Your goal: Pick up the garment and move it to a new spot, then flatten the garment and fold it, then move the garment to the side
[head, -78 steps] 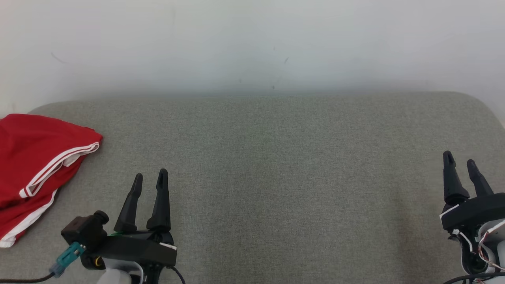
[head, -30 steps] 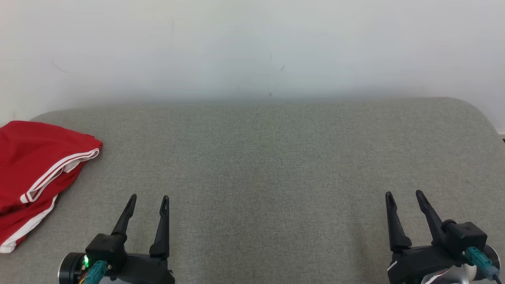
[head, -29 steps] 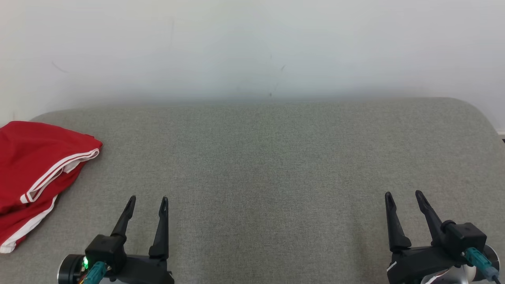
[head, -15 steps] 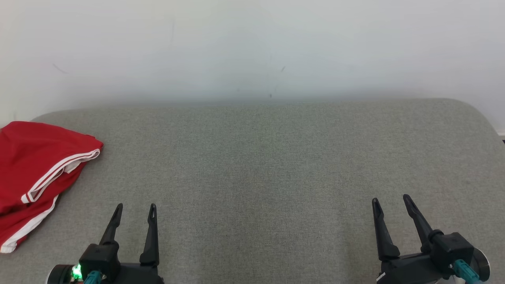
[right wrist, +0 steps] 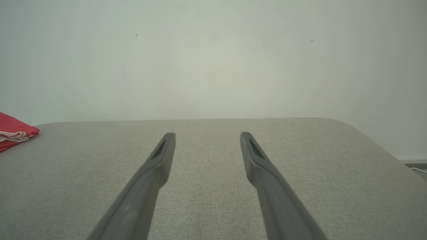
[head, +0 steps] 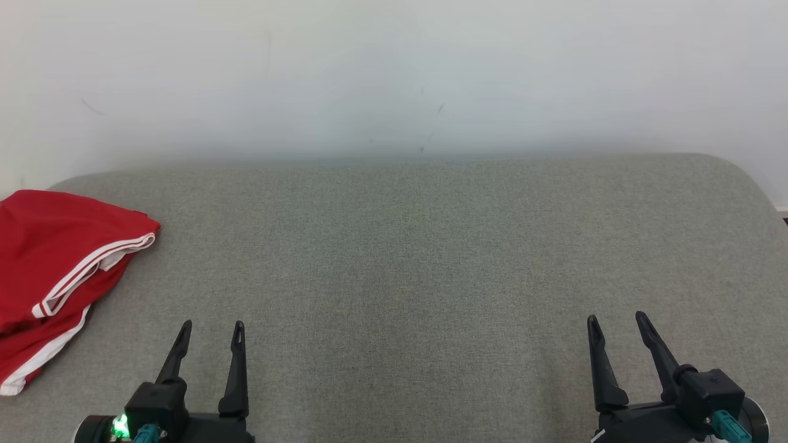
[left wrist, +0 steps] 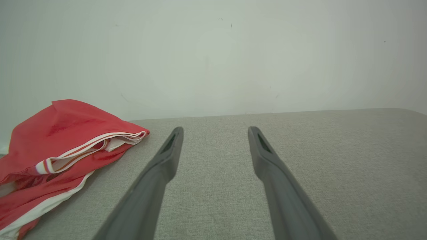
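The garment (head: 55,264) is red with white stripes along its edges, folded and lying at the far left of the grey fabric surface (head: 418,258). It also shows at the left of the left wrist view as the garment (left wrist: 63,146), and a corner of the garment (right wrist: 13,131) reaches the left edge of the right wrist view. My left gripper (head: 211,325) is low at the front left, open and empty, to the right of the garment and apart from it. At the front right my right gripper (head: 617,319) is open and empty. The left gripper (left wrist: 215,130) and right gripper (right wrist: 206,135) show spread fingers over bare fabric.
A pale wall (head: 394,74) rises directly behind the grey surface. The surface's rounded right corner (head: 748,178) drops off at the far right, and a strip of floor edge (right wrist: 413,163) shows beyond it.
Both grippers have drawn back toward the near edge over the last seconds, the right one also swinging inward from the far right. The garment has not moved.
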### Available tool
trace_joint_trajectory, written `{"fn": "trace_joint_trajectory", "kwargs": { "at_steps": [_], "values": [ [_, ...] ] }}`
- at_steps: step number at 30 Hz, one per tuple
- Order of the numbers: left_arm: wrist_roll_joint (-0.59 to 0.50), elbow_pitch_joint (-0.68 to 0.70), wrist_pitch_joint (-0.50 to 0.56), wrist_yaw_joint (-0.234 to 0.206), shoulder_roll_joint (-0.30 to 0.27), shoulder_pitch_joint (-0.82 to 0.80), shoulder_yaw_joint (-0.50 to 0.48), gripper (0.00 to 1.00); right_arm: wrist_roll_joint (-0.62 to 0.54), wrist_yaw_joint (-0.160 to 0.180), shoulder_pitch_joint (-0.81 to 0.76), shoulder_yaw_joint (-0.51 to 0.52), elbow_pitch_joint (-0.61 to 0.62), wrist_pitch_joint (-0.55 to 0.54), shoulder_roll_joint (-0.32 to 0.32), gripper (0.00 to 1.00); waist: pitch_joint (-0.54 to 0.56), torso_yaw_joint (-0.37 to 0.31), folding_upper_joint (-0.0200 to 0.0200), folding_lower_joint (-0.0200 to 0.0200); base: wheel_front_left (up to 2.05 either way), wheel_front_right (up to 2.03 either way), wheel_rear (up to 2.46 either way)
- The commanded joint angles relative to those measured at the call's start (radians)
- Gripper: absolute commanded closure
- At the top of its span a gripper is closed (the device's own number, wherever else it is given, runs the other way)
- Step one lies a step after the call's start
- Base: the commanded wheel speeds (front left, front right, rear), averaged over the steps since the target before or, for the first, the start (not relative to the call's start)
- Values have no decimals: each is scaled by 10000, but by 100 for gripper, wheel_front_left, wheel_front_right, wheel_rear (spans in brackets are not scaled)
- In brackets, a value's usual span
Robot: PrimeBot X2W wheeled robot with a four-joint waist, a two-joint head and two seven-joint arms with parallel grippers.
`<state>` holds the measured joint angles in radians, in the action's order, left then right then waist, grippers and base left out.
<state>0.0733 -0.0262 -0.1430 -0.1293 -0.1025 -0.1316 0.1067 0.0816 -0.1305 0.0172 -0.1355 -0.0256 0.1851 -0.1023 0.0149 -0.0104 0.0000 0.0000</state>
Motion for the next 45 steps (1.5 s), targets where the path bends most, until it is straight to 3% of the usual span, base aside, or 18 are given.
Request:
{"fn": "trace_joint_trajectory", "kwargs": {
  "at_steps": [1,15,23,36,45],
  "values": [
    [23,-30,10,-23,-37,131,7,0,40,-4,-71,17,-26,8,33,0,1,-2,0,0,0,0,0],
    [121,-130,56,-115,-98,87,121,0,47,-4,-64,30,-80,-54,47,0,43,95,0,0,0,0,0],
    [264,-175,-47,-232,-73,-122,91,0,-30,-4,-4,-203,7,-96,-66,0,12,1014,0,0,0,0,0],
    [396,-15,-142,-535,-229,115,-146,0,129,-4,242,-755,-7,-78,-81,0,-9,3224,0,0,0,0,0],
    [443,154,-110,-667,-314,237,-199,0,220,-4,275,-1053,-64,-90,-29,0,7,3894,0,0,0,0,0]
  ]
}}
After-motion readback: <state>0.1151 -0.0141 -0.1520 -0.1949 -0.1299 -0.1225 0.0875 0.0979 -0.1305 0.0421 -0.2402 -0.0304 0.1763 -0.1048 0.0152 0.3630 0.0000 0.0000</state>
